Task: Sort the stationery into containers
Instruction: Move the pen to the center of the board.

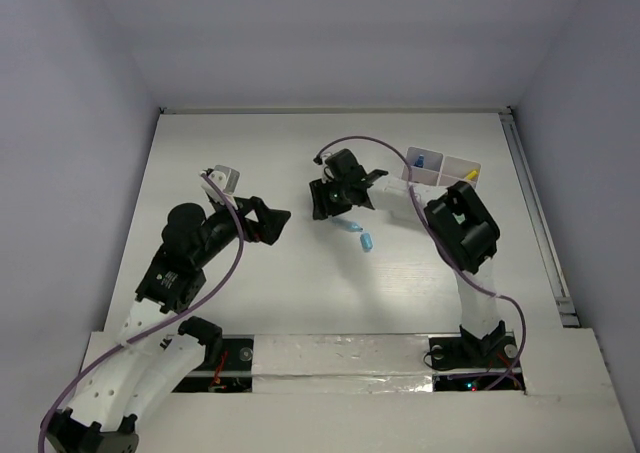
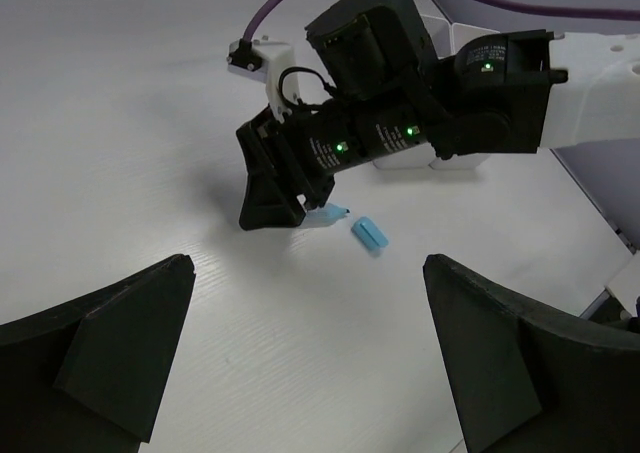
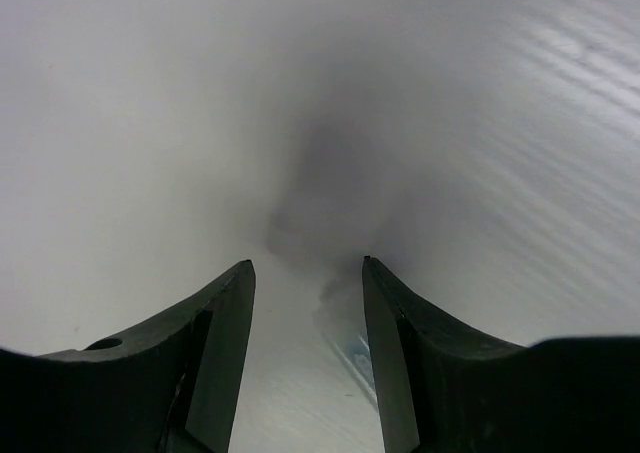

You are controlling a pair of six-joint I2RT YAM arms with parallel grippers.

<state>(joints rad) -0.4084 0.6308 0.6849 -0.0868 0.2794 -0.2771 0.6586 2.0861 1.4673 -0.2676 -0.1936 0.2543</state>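
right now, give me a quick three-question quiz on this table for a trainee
1. True or false: the left end effector holds a blue item.
2. How many things lie loose on the table by the right end effector?
3. The white containers sit: A) far right B) near left C) centre.
Key: 1 false, it is open and empty; 2 two, a pale tube and a blue piece; 3 A.

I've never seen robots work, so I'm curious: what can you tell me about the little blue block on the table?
The blue block is a small, flat oblong, light blue and matte, like rubber or plastic. It lies flat on the white table, askew, just beside the right tool. Nothing grips it. A pale teal-tipped piece lies close by under that tool, seemingly not touching it.
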